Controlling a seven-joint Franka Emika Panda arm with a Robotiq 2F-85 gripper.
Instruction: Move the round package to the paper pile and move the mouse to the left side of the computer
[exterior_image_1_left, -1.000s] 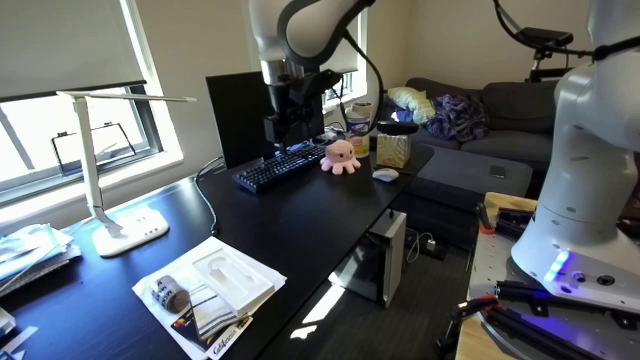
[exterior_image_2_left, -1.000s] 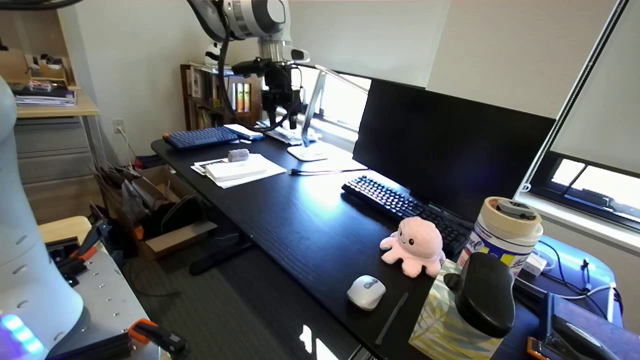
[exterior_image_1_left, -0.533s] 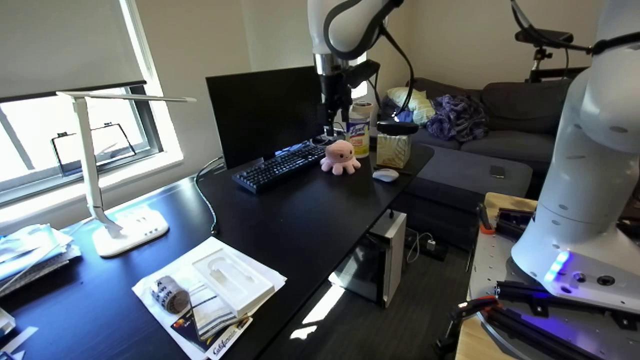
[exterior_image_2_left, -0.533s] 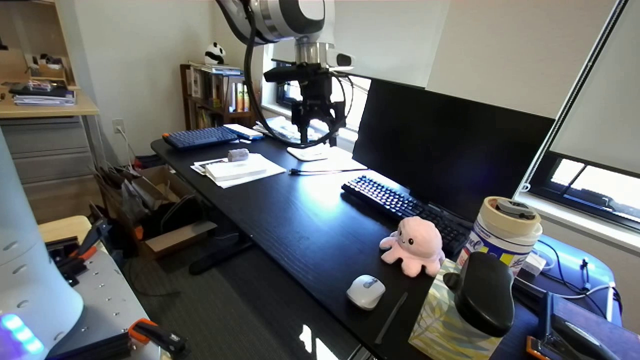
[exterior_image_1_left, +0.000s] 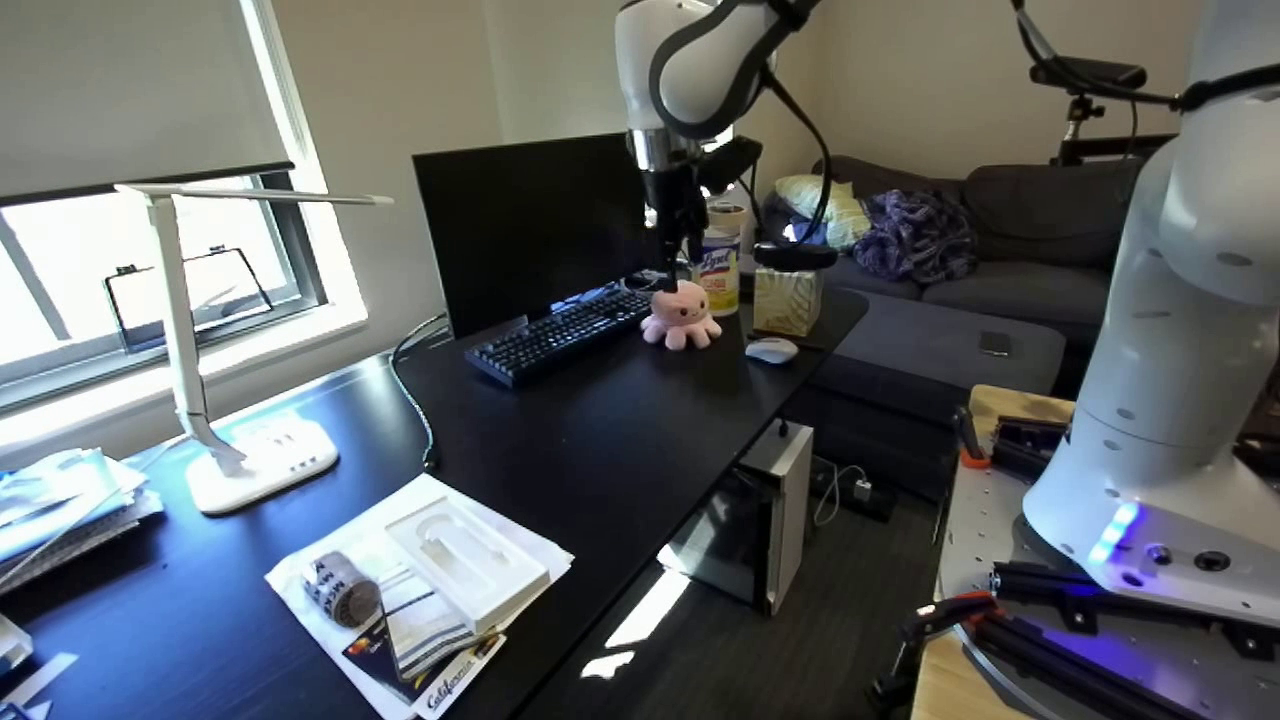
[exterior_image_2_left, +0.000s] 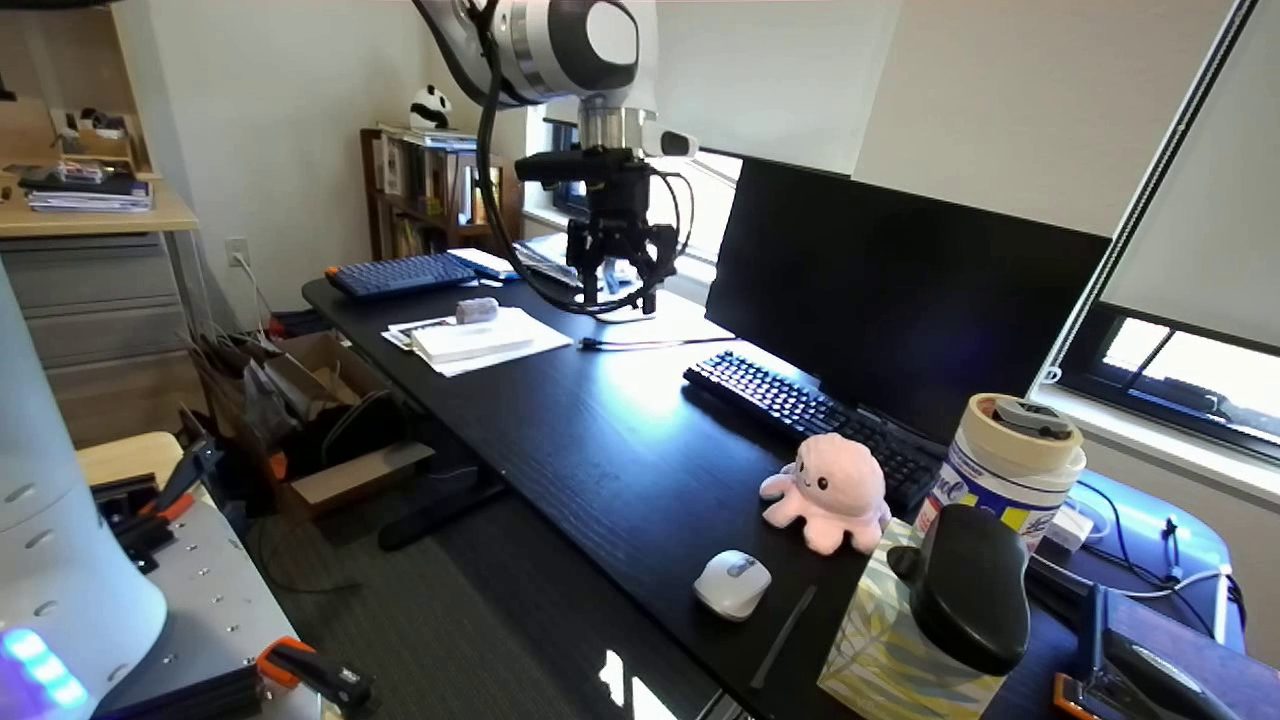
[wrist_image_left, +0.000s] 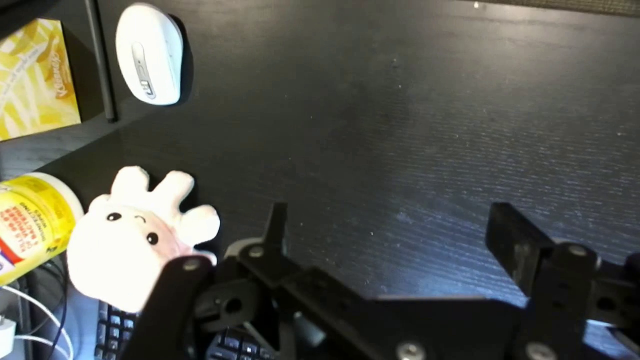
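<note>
The round package (exterior_image_1_left: 340, 588), a small greyish-white roll with dark lettering, lies on the paper pile (exterior_image_1_left: 535, 545). Both also show in an exterior view, the package (exterior_image_2_left: 478, 310) on the papers (exterior_image_2_left: 545, 336). The white mouse (exterior_image_1_left: 771, 350) is on the desk by its edge, also in an exterior view (exterior_image_2_left: 733, 585) and at the upper left of the wrist view (wrist_image_left: 150, 55). The computer's black monitor (exterior_image_2_left: 890, 300) stands behind its keyboard (exterior_image_1_left: 560, 335). My gripper (wrist_image_left: 387, 215) is open and empty above the desk, apart from the mouse.
A pink octopus plush (exterior_image_2_left: 835, 490) sits between keyboard and mouse. A wipes canister (exterior_image_1_left: 716, 265), a tissue box (exterior_image_1_left: 787, 300) and a dark stick (wrist_image_left: 102, 60) are near the mouse. A white lamp (exterior_image_1_left: 260, 460) and a white box (exterior_image_1_left: 468, 550) stand on the desk.
My gripper has moved along the desk toward the plush and mouse end, away from the keyboard's near part, then dropped slightly. The mouse and round package have not moved.
</note>
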